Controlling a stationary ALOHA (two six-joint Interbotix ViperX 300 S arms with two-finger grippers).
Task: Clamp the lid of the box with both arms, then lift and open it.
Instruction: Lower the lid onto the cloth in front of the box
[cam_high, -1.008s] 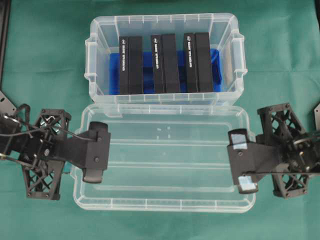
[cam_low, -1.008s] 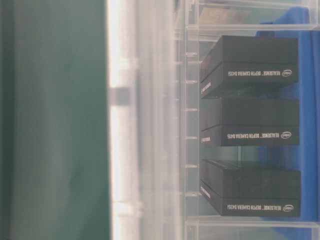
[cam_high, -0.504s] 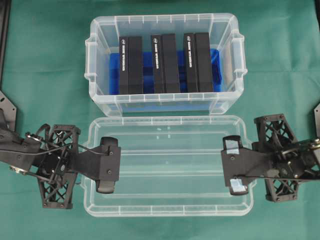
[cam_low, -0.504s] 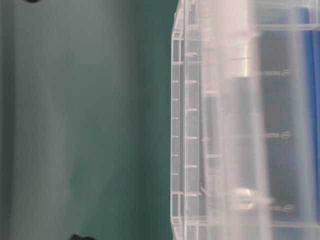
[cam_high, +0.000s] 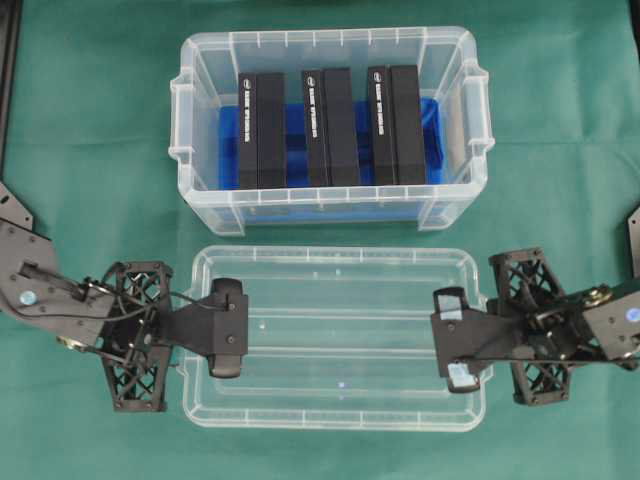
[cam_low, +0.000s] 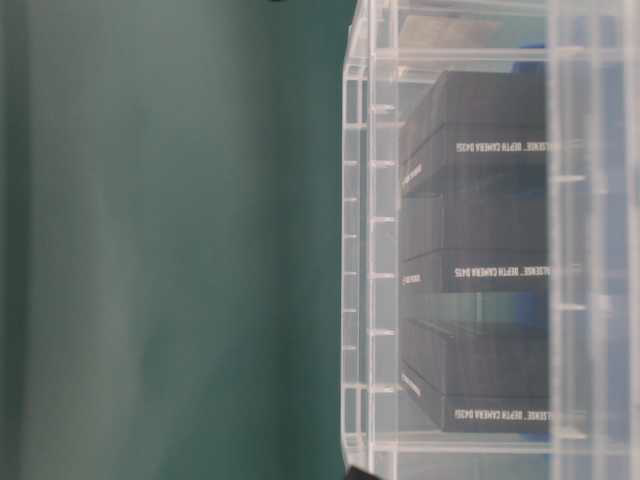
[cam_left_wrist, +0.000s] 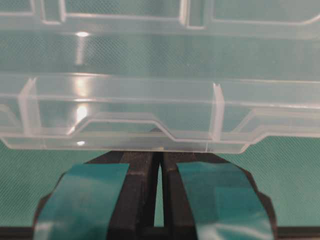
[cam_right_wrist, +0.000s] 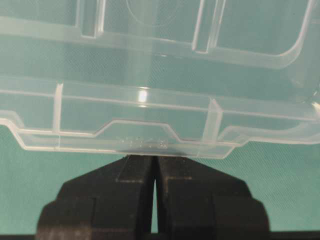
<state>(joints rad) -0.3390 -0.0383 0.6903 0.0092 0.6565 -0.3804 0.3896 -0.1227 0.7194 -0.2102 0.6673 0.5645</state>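
The clear box (cam_high: 200, 195) stands open at the back, with a blue liner and three black blocks (cam_high: 324, 127) inside. In front of it the flat clear lid (cam_high: 335, 345) is held level between both arms. My left gripper (cam_high: 228, 327) is shut on the lid's left short edge, and my right gripper (cam_high: 452, 337) is shut on its right short edge. In the left wrist view the teal-taped jaws (cam_left_wrist: 159, 150) pinch the lid's rim (cam_left_wrist: 150, 107). In the right wrist view the black jaws (cam_right_wrist: 154, 156) pinch the rim (cam_right_wrist: 150, 117) the same way. The table-level view shows the box (cam_low: 365, 250) and the blurred lid (cam_low: 590, 250).
Green cloth (cam_high: 90, 200) covers the table all round. A black frame post (cam_high: 8, 60) stands at the far left edge. The lid's back edge lies a short gap in front of the box's front wall.
Both grippers have carried the lid away from the box toward the table's front and lower. It looks smaller in the overhead view, and the arms have drawn inward.
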